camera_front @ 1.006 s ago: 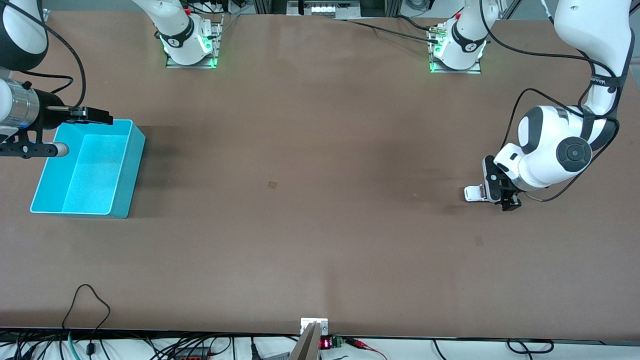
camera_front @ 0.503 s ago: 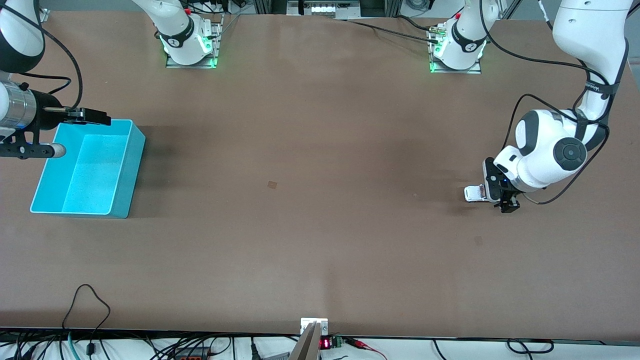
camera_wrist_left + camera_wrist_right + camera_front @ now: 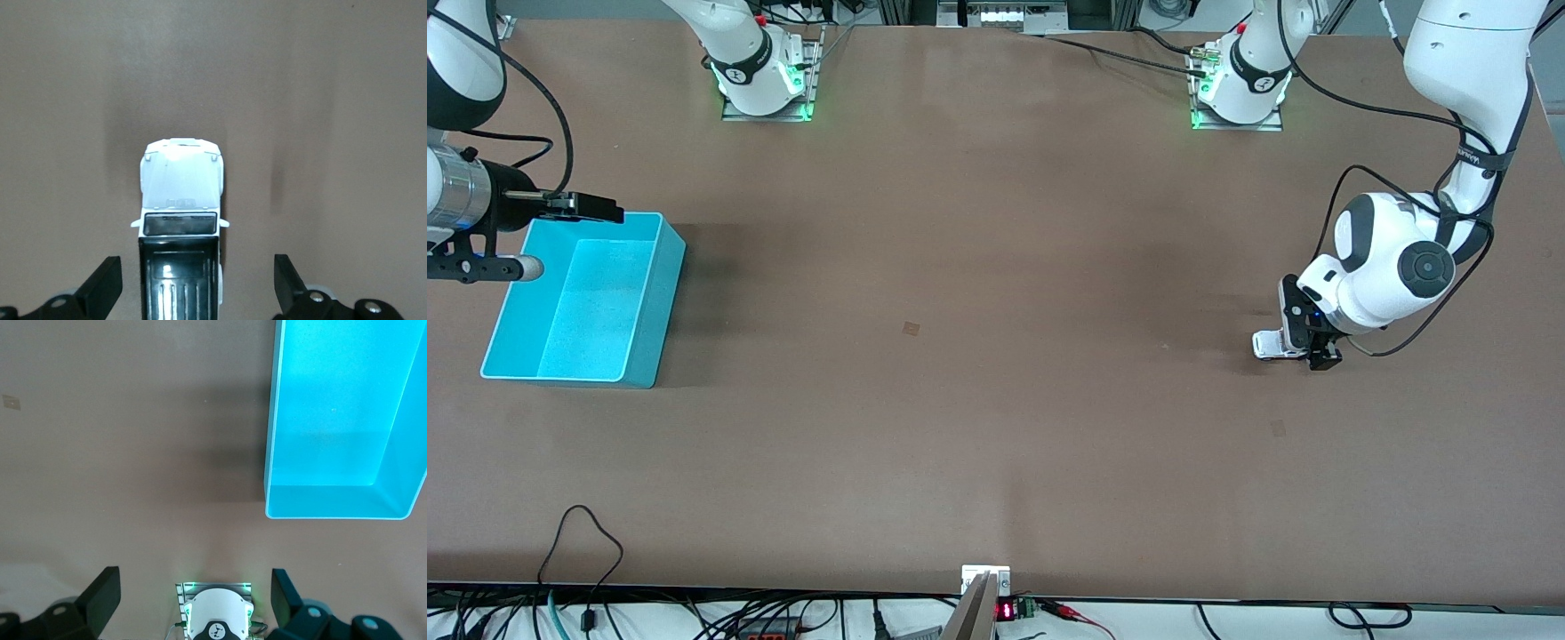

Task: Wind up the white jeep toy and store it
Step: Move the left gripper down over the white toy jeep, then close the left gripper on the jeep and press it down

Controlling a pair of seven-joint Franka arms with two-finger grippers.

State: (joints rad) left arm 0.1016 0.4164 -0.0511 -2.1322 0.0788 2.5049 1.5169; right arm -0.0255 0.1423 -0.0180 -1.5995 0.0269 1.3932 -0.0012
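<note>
A robotics lab: 2 white arms bolted on metal base plates (image 3: 767, 100) lit green along one edge of a bare brown counter (image 3: 996, 400). Loose cables (image 3: 587, 533) and what looks like a small red-digit display (image 3: 1005, 611) crowd the opposite edge, with more equipment past the bases.

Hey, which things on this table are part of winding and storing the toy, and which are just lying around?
Part of the job:
- white jeep toy, on the table toward the left arm's end
- left gripper, open, fingers either side of the jeep
- turquoise bin, empty, toward the right arm's end
- right gripper, open, waiting by the bin

Just lying about:
- small mark mid-table
</note>
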